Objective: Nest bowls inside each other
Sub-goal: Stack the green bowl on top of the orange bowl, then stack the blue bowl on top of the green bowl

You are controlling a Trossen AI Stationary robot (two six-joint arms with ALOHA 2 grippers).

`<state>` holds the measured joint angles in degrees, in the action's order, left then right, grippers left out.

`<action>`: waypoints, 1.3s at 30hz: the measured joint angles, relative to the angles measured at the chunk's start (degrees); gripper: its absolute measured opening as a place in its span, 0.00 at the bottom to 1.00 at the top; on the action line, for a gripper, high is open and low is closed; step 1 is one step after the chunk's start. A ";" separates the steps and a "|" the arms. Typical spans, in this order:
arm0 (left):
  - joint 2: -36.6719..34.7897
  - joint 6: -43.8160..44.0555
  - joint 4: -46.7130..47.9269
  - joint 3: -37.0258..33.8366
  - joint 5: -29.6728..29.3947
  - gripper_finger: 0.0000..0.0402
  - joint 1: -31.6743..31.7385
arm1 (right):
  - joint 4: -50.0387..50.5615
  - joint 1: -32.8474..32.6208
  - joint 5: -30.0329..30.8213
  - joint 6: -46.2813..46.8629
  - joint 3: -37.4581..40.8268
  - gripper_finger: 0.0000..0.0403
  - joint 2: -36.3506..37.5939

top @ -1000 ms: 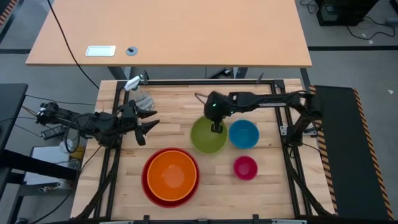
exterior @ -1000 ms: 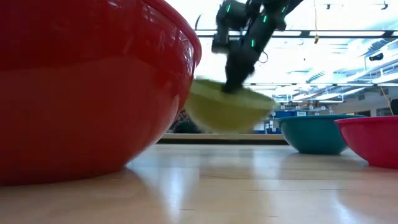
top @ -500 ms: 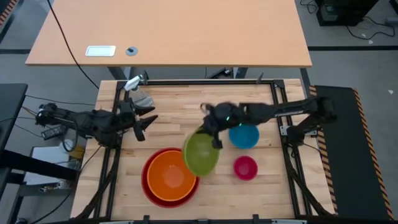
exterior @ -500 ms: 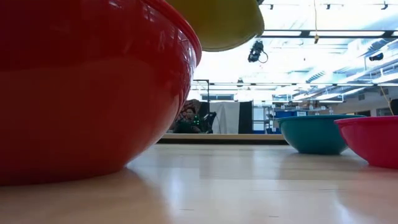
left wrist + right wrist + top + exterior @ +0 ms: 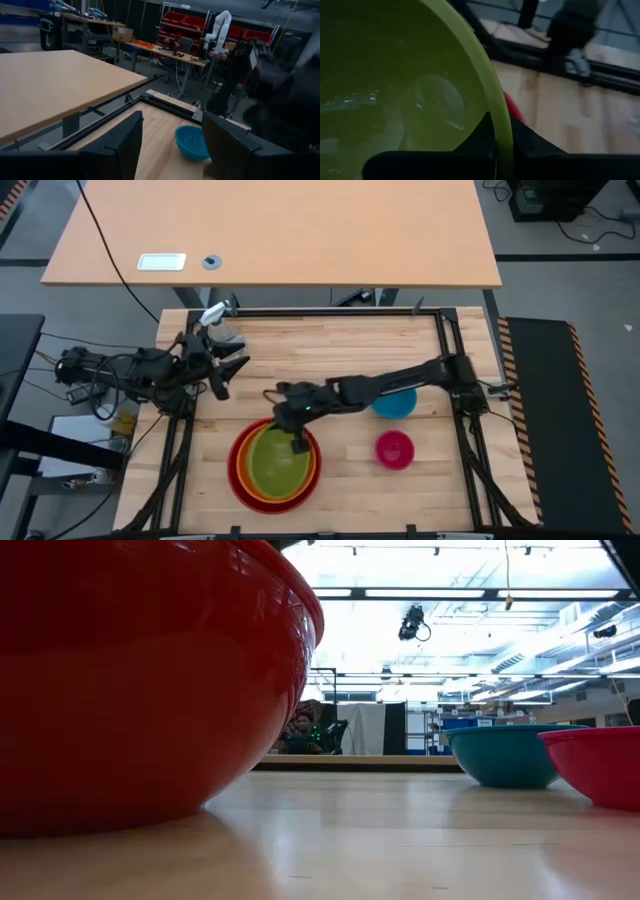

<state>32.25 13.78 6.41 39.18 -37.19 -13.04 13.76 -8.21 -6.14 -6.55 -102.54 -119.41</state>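
The red bowl (image 5: pixel 236 472) stands near the table's front with the orange bowl (image 5: pixel 249 483) nested inside it. The olive green bowl (image 5: pixel 272 465) is inside the orange one's ring, and my right gripper (image 5: pixel 298 443) is shut on its rim. Whether the green bowl rests in the orange bowl does not show. To the right, the blue bowl (image 5: pixel 397 405) and the pink bowl (image 5: pixel 394 449) stand on the table. My left gripper (image 5: pixel 230 375) waits open at the table's left, off the surface. My right gripper pinches the green bowl's rim (image 5: pixel 501 117) on the side toward the table's back. One finger is inside the bowl and one outside (image 5: pixel 527 142). The fingers come slanting down from the table's right. The bowl is open side up over the red and orange stack.
A clear spray bottle (image 5: pixel 222 330) with a white trigger stands at the far left corner, just beyond my left gripper. My right arm (image 5: pixel 400 380) stretches across the middle of the table, over part of the blue bowl. Bare wood lies between the stack and the pink bowl.
My right gripper, still shut on the green bowl, has carried it from beside the blue bowl toward the table's near left. The bowl rose clear of the table, tilted on the way, and is now open side up inside the orange bowl's ring.
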 joint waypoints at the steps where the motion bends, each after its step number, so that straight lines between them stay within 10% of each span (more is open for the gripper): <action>1: 0.00 0.00 -0.02 0.00 0.00 0.52 -0.22 | 0.44 -0.02 -0.23 -0.51 -0.98 0.05 -1.44; 15: 0.00 0.44 5.32 0.00 0.00 0.52 -2.61 | 8.55 2.39 -3.15 -2.92 -2.58 0.23 -9.00; 28: 0.02 0.46 5.56 0.00 -0.02 0.52 -2.58 | 22.24 4.11 5.51 -6.40 -2.51 0.57 -4.56; 39: 3.00 3.09 9.80 -0.04 1.01 0.52 -2.71 | 30.25 3.11 11.68 -3.95 -1.00 0.61 6.55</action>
<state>35.25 16.87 16.21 39.14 -36.17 -15.75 44.01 -5.10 5.54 -10.50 -103.54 -112.86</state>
